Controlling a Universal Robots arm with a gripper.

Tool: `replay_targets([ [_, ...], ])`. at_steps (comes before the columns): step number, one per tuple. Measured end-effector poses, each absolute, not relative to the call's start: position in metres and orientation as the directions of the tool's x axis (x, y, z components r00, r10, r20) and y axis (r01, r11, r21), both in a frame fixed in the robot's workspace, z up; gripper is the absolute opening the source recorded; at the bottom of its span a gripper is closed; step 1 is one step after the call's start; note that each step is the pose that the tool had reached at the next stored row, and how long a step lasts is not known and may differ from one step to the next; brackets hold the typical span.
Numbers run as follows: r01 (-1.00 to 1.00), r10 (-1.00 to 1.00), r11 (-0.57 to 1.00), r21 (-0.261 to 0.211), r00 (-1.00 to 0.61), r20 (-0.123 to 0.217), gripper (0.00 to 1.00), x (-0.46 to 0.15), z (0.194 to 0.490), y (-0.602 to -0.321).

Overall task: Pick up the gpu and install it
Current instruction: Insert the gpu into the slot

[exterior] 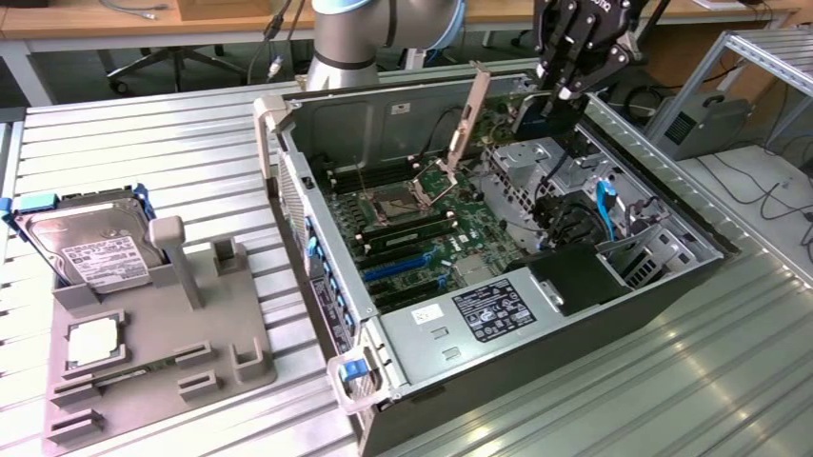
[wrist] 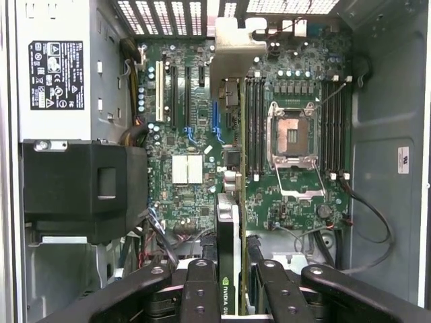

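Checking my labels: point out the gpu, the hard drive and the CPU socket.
gpu (wrist: 228,259), wrist view, its narrow edge near the logo.
hard drive (exterior: 95,243), exterior view, its labelled face.
CPU socket (wrist: 294,134), wrist view, its bare centre.

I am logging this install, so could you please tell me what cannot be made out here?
Exterior view: the upper part of the gripper is cut off by the top edge.
Wrist view: the gpu shows edge-on, hiding its faces and the motherboard strip behind it.
Exterior view: the hard drive label print is too small to read.
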State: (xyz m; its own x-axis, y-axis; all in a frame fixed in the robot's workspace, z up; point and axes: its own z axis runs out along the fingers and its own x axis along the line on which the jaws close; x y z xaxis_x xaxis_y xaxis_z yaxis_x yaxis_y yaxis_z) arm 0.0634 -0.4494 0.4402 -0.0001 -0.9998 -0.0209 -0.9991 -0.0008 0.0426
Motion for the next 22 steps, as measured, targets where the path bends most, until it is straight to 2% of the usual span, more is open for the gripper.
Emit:
replay_targets([
  [22, -0.999, -1.000, 0.018, 0.043, -0.019, -0.021, 0.27, 0.0615, 0.4319, -0.4494],
])
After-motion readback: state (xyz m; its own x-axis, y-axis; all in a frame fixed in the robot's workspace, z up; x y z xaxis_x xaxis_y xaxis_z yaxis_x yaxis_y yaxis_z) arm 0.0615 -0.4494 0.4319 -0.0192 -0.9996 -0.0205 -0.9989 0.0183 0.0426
